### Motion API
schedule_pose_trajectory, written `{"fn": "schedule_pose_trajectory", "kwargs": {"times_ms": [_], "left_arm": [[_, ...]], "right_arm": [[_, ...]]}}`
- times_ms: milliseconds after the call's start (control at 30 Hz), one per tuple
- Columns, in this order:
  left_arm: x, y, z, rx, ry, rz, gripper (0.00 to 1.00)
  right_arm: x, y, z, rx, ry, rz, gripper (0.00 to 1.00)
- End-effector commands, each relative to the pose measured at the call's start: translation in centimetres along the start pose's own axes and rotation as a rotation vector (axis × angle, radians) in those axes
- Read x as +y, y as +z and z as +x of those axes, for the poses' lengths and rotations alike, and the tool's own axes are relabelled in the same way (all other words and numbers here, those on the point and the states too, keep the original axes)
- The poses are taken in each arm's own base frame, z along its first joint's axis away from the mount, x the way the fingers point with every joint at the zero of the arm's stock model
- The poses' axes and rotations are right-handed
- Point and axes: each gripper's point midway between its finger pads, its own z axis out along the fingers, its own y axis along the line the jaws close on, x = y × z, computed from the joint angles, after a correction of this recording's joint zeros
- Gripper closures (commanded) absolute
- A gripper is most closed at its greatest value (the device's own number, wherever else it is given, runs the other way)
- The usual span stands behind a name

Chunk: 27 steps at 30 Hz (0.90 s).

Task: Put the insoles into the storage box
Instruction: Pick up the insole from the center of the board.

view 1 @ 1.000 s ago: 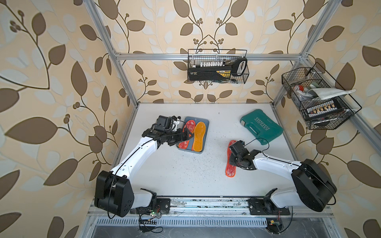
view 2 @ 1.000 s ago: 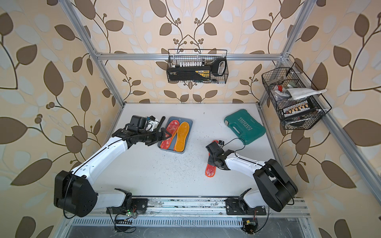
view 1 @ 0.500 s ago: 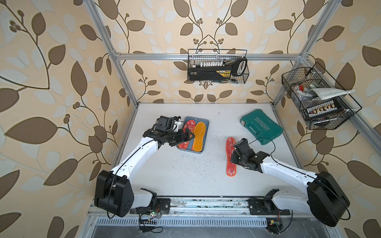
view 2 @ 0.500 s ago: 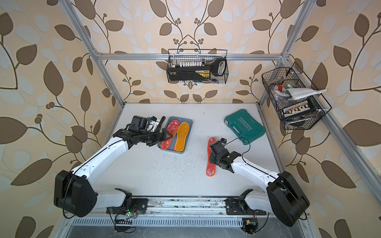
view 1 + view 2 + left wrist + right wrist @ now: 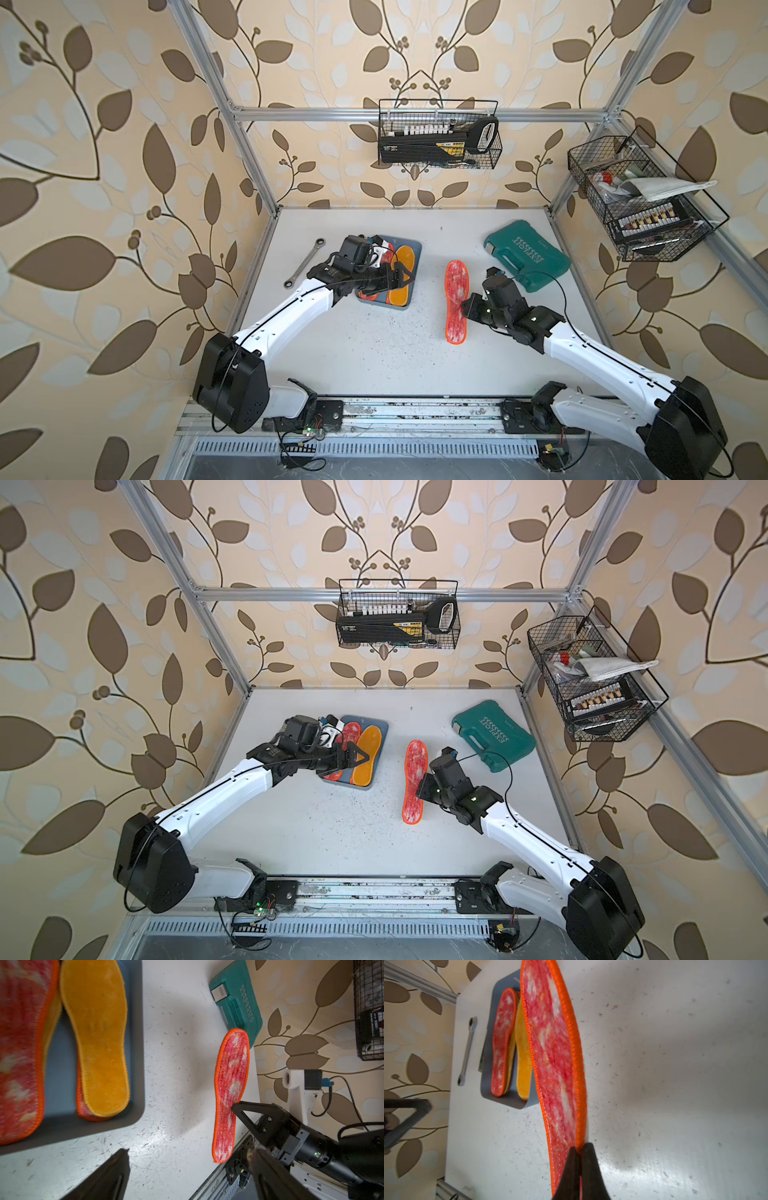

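— Right gripper (image 5: 579, 1147) first: closed or not?
— Pinched tight on the orange edging of one insole (image 5: 550, 1043), partway along its long side.
— And hanging how?
— Clear of the table (image 5: 374, 353), mottled red face turned up, with a shadow underneath in the left wrist view. Well apart from the storage box (image 5: 415, 249), between it and the teal case (image 5: 525, 253).
— Now the left gripper (image 5: 187, 1152)?
— Spread wide, holding nothing. Seen over the box's near part in both top views.
— Inside the box?
— Two stacks side by side: a red-faced insole (image 5: 503, 1043) over a yellow-edged one, and a yellow-faced insole (image 5: 97, 1039) over a red-edged one.
— Beyond the box?
— A wrench (image 5: 303, 262), flat on the table, on the side away from the gripped insole.
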Motion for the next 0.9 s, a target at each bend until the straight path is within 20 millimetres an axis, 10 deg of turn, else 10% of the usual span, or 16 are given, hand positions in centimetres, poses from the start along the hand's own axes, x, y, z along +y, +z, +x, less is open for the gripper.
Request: {"fn": "schedule_pose_trajectory", "kwargs": {"times_ms": [0,867], "left_arm": [[-2.7,1.2,-1.0,-0.053,0.008,0.087,0.11],[-6.2,3.8,0.2,0.014,0.053,0.208,0.67]], "right_arm": [[4.5,-0.9,-0.8,0.002,0.044,-0.178,1.0],[9.2,-1.9,-2.3,-0.026,0.127,-0.39,1.0]]}}
